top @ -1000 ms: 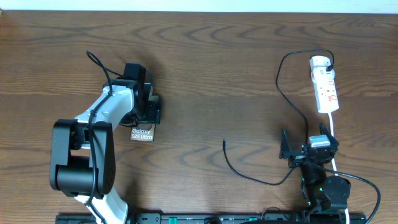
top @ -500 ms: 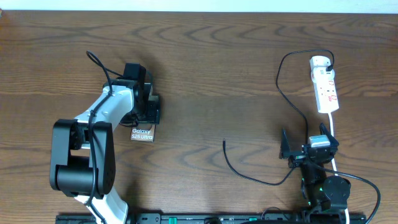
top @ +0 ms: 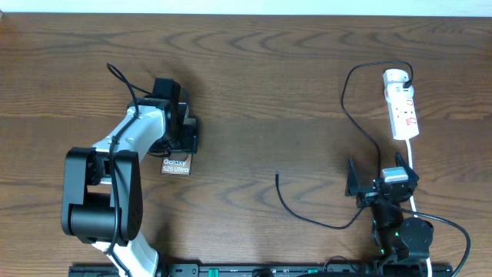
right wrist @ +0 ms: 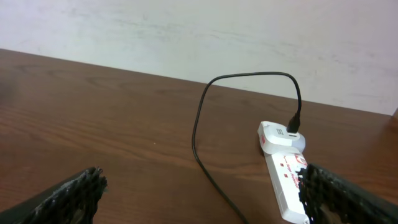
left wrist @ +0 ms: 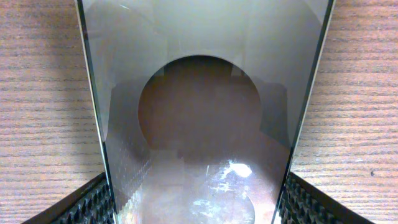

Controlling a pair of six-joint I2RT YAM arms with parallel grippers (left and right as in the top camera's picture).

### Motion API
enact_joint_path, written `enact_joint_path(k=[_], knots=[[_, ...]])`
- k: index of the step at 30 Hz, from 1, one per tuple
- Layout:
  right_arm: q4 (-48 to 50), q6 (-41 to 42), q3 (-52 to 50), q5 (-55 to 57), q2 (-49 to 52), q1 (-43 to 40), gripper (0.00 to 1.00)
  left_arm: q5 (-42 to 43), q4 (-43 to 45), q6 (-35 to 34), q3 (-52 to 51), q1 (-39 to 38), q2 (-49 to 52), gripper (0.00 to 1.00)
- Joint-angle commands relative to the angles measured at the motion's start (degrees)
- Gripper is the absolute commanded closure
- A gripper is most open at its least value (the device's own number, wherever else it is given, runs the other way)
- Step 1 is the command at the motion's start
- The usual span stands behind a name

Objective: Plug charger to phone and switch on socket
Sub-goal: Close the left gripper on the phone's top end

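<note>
Nothing has shifted since a second ago. Overhead, my left pincer (top: 184, 143) pinches the phone (top: 175, 165) at left, and the charger (top: 307, 218) lies mid-table. Left wrist: glossy phone edges meet my pads (left wrist: 87, 202), so the phone may slip. Right wrist: my right pincer (right wrist: 208, 193) is spread, with the socket (right wrist: 286, 186) far right.
</note>
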Motion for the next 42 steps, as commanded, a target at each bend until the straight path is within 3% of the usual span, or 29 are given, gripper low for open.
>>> enact_joint_path(k=[1,11,16,20,28,42], knots=[[-0.3,-0.4,-0.1,0.1,0.0,0.3,0.01,1.2,0.0,0.1,-1.4,-0.2,0.7,0.29],[-0.3,-0.4,-0.1,0.1,0.0,0.3,0.01,1.2,0.1,0.1,-1.4,-0.2,0.7,0.3],[-0.3,-0.4,-0.1,0.1,0.0,0.3,0.01,1.2,0.3,0.1,-1.4,-0.2,0.7,0.37],[-0.3,-0.4,-0.1,0.1,0.0,0.3,0.01,1.1,0.3,0.1,-1.4,-0.2,0.7,0.5],[-0.3,-0.4,-0.1,0.1,0.0,0.3,0.01,1.2,0.6,0.1,-1.4,-0.2,0.7,0.92],[-0.3,-0.4,-0.1,0.1,0.0,0.3,0.01,1.2,0.5,-1.2,1.8,-0.2,-4.6,0.93]])
